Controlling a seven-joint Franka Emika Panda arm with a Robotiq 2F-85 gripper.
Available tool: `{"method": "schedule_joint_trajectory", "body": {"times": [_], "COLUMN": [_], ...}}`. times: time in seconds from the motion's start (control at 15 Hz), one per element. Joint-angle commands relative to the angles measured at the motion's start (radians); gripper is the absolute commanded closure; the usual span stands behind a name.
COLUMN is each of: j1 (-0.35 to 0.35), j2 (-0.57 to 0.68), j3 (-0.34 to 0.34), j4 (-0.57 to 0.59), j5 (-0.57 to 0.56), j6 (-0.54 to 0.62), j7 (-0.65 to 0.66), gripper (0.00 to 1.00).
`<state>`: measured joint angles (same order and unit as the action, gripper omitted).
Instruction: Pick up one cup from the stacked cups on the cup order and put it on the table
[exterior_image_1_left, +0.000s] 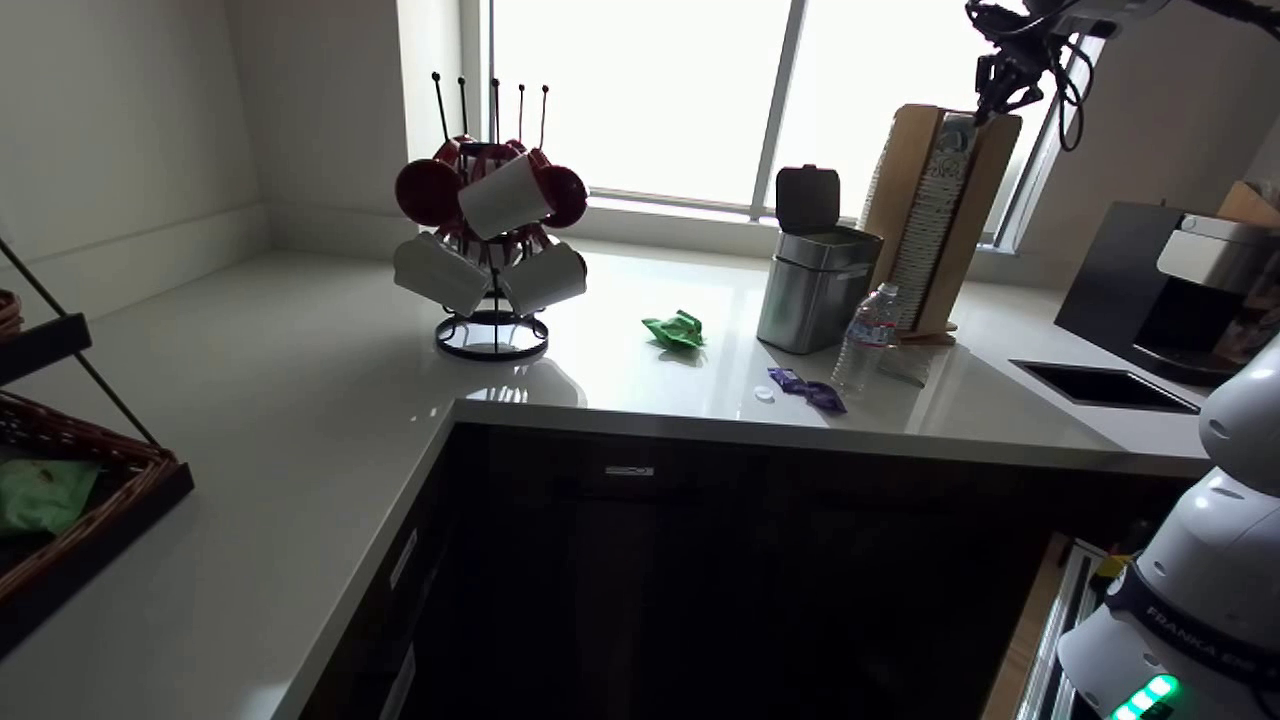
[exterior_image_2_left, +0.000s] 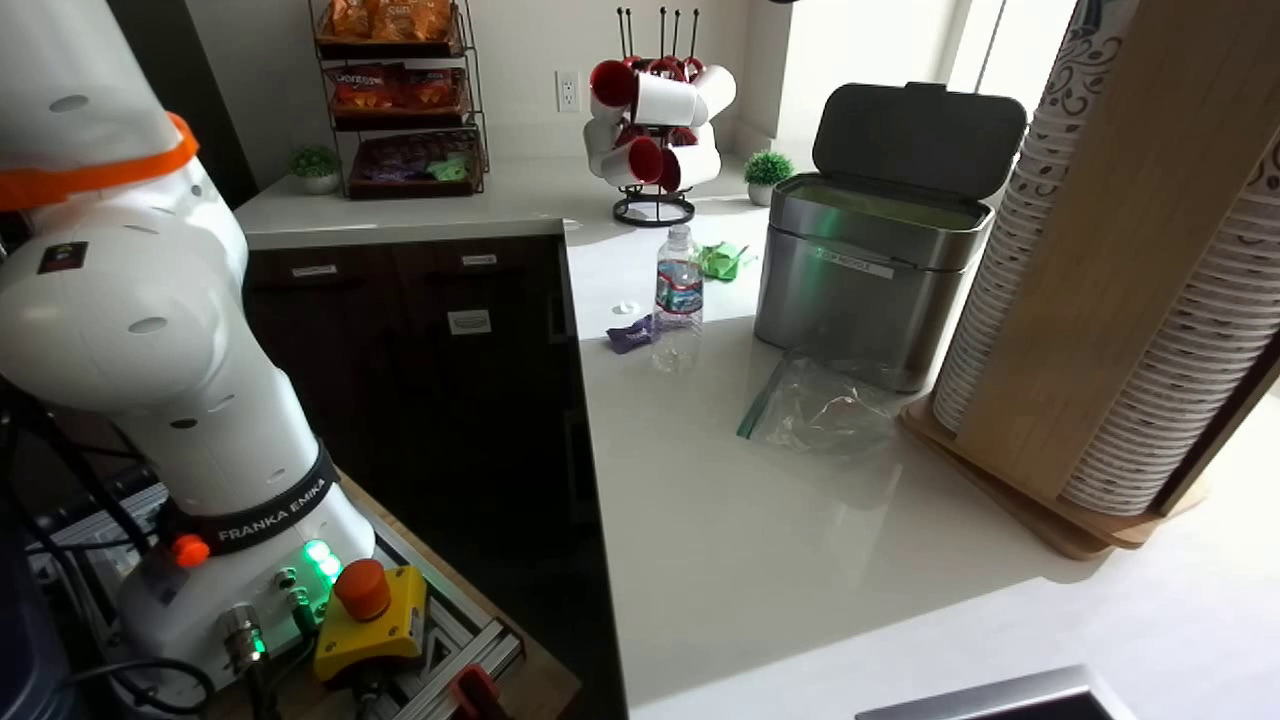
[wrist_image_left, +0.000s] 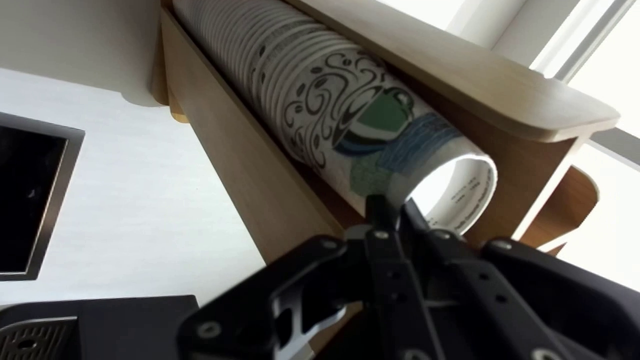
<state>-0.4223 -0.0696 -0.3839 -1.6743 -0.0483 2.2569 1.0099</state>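
In an exterior view, the rack, mugs on it, stands on the surface left of the bin. Right of the bin stands the holder, cups in it; farther right, the machine. The bottle stands before the bin. The pincer is at the holder's top.

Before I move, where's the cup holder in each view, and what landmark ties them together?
In an exterior view: cup holder, upper right, right of the bin.
In an exterior view: cup holder, right side, cut off at the top.
Wrist view: cup holder, slanting from the top left past the centre.
Shared landmark: the stacked cups inside it, in all three.
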Motion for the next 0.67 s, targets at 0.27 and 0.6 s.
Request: {"method": "schedule_joint_trajectory", "body": {"times": [0.27,0.6], "j1": [0.007,0.008], "j2": [-0.016,-0.016], "j3": [0.0,0.001], "j4": [-0.004,-0.006], "j5": [0.016,0.022], "j6": [0.013,0.01], "j7": [-0.022,-0.032], "gripper": [0.98,0.98]}}
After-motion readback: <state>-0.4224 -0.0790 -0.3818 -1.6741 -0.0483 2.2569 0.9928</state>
